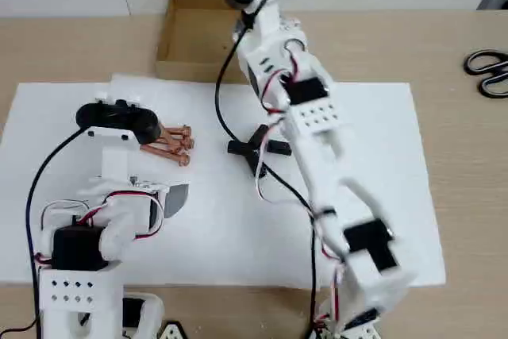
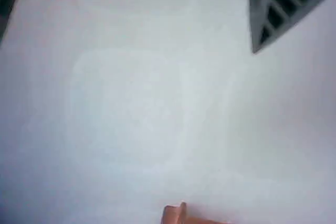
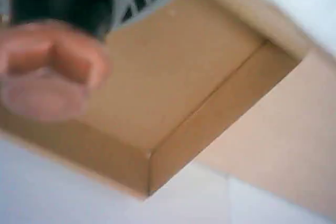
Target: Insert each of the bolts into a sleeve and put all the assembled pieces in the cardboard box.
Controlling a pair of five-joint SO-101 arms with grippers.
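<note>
Held piece: a copper-coloured piece (image 3: 47,72), blurred, hangs over the floor of the cardboard box (image 1: 181,37), inside its walls. I cannot tell whether it carries a sleeve.
Right gripper (image 3: 100,24): seems clamped on that piece, above the box's right side at the far end of the table.
Relation for the next move: the box floor lies straight below the piece, so letting go should be enough. A box corner is close, so it may bounce off a wall.
Loose bolts (image 1: 171,143): a small heap on the sheet, left of centre. Their long axes run roughly left to right, heads to the right.
Left gripper (image 2: 128,40): jaws apart with nothing between them, low over the sheet just nearer than the heap, one bolt end (image 2: 181,214) close by. This arm is the nearer one to the bolts.
Sleeves (image 1: 255,148): a black cluster at mid-sheet, right of the bolts.
Surface: a white sheet (image 1: 381,196) on a wooden table (image 1: 460,156).
Room: scissors (image 1: 488,69) at the far right, well apart.
</note>
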